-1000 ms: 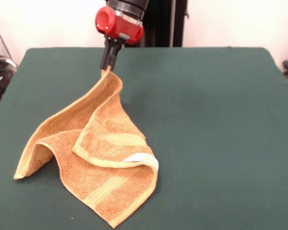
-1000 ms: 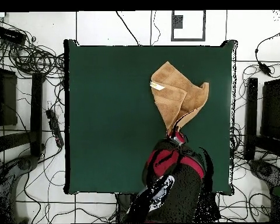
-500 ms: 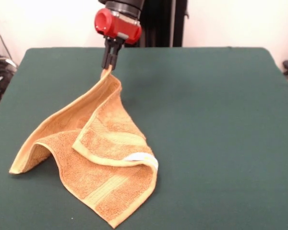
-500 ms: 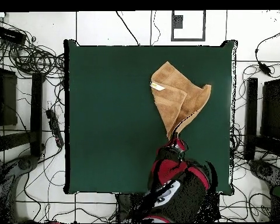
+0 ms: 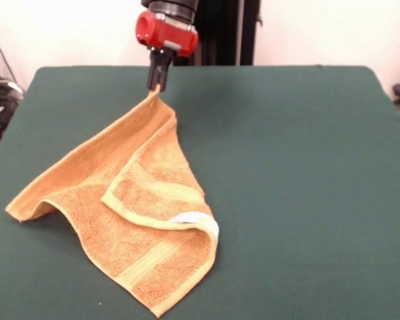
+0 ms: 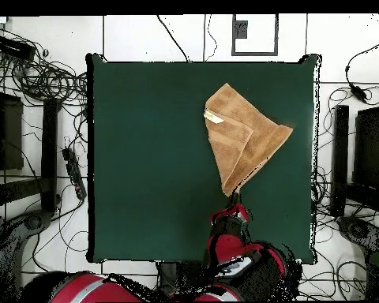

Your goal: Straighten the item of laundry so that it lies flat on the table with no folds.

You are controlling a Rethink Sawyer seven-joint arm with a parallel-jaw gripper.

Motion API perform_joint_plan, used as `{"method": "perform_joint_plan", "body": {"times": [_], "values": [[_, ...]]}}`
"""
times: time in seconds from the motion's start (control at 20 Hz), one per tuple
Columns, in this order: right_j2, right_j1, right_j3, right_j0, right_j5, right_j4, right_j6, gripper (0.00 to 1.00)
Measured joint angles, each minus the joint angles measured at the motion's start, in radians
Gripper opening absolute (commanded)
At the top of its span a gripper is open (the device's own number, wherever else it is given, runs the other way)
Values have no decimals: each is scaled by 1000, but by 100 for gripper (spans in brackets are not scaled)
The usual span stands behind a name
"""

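The orange-tan towel (image 5: 140,220) lies on the dark green table (image 5: 300,180), left of centre in the front view. One corner is lifted and pinched in my gripper (image 5: 157,85), which is shut on it just above the table near the far edge. The towel slopes down from that corner. A flap is folded over the middle, with a white label (image 5: 195,218) on its edge. In the overhead view the towel (image 6: 244,138) sits right of centre and my gripper (image 6: 233,194) is at its lower tip.
Cables and dark equipment (image 6: 35,158) lie on the floor around the table in the overhead view. The red arm (image 6: 236,252) reaches over the table's bottom edge there. Bare green surface (image 6: 145,158) stretches left of the towel.
My gripper has pulled the held corner back toward the robot's side. The towel has stretched out and its left corner has slid outward and flattened.
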Motion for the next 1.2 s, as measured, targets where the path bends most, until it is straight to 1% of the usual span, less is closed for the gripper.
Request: {"method": "perform_joint_plan", "body": {"times": [0.35,0.7,0.9,1.05,1.2], "values": [[-22,-12,73,7,-7,6,0,0],[-43,-60,126,16,-7,6,0,0],[-63,-81,158,26,-28,11,0,0],[-65,-80,169,29,-41,23,0,0],[-65,-71,184,31,-81,40,0,0]]}}
